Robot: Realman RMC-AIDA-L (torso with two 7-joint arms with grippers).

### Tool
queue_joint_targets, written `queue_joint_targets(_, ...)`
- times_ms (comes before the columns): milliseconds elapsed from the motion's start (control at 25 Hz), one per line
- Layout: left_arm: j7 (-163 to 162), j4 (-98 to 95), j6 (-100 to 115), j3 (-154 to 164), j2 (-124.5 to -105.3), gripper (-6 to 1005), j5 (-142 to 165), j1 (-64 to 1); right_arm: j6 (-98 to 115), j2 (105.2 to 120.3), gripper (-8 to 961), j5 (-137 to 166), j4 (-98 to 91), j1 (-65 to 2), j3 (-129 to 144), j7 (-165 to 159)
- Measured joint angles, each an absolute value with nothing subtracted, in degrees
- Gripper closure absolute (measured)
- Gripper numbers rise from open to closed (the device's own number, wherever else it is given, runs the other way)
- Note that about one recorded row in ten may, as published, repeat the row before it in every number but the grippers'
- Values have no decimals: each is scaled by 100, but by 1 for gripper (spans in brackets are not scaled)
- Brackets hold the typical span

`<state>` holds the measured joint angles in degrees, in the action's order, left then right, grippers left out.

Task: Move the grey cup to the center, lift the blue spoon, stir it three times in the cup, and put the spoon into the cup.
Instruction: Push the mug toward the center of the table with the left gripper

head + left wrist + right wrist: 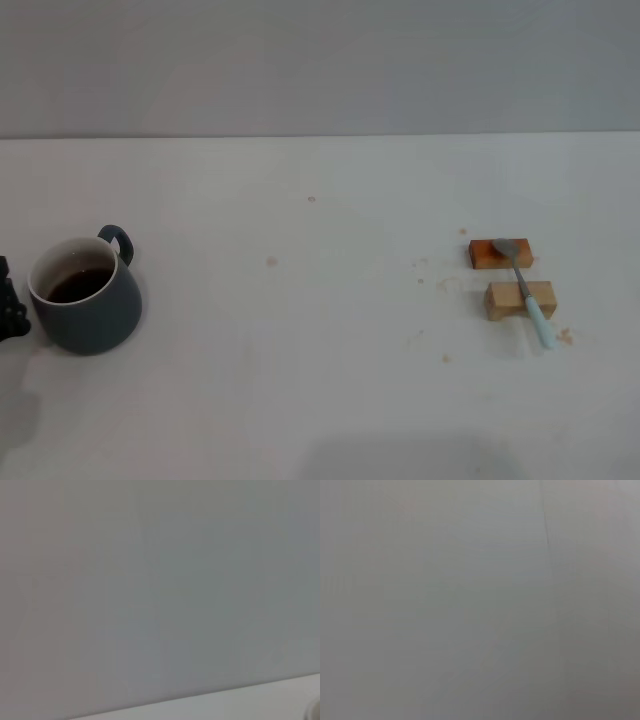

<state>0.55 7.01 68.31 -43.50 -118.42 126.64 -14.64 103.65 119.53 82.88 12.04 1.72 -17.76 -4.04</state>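
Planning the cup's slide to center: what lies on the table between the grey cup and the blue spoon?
In the head view, only bare white table with a few small specks lies between the grey cup and the blue spoon, which rests across two wooden blocks.

Left gripper (10, 300) is cut off at the head view's left edge beside the grey cup (88, 298), fingers unseen
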Motion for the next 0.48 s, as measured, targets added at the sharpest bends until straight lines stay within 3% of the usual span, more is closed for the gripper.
queue_joint_targets(480,42,816,6834,-3996,-11844,1001,12665,-1517,10365,11953,179,8288,1204,150,-1779,-404)
